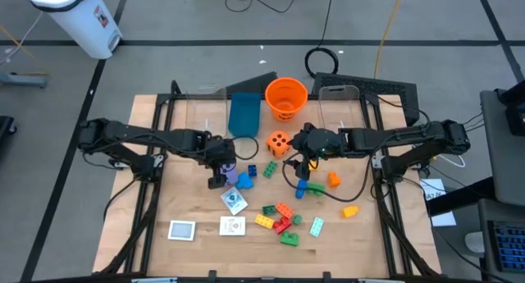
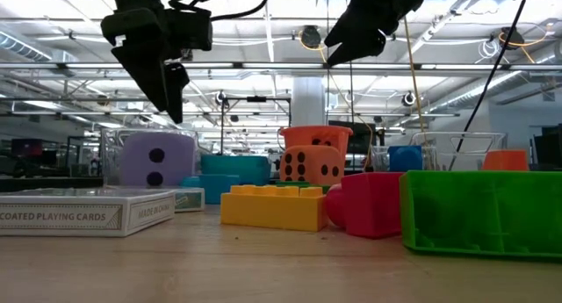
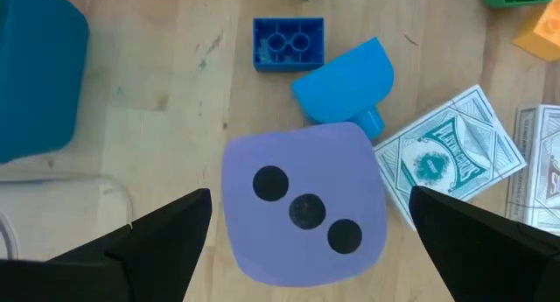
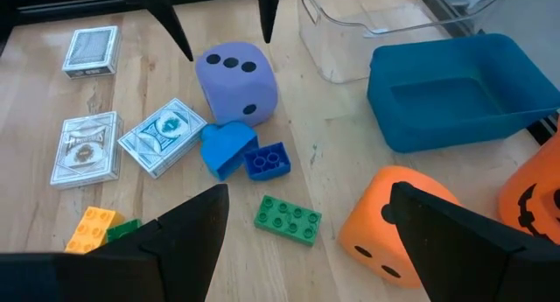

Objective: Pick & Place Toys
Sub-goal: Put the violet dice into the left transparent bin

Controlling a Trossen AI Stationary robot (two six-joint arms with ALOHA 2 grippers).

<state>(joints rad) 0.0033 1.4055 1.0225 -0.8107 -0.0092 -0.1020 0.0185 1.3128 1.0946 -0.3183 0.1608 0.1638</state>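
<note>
Toys lie scattered on the bench. Left hand hangs spread above the purple die, one finger on each side, not touching it. Just beside the die sit a blue arched block, a blue brick and a card pack. Right hand, also spread, hovers above a green brick, near the orange die.

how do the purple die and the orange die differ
The purple foam die shows three pips on top; the orange foam die sits flat, several pips visible on its top. The purple die lies beneath the open left pincer, while the orange die sits beside the orange bucket. Both are rounded cubes with black pips.
</note>
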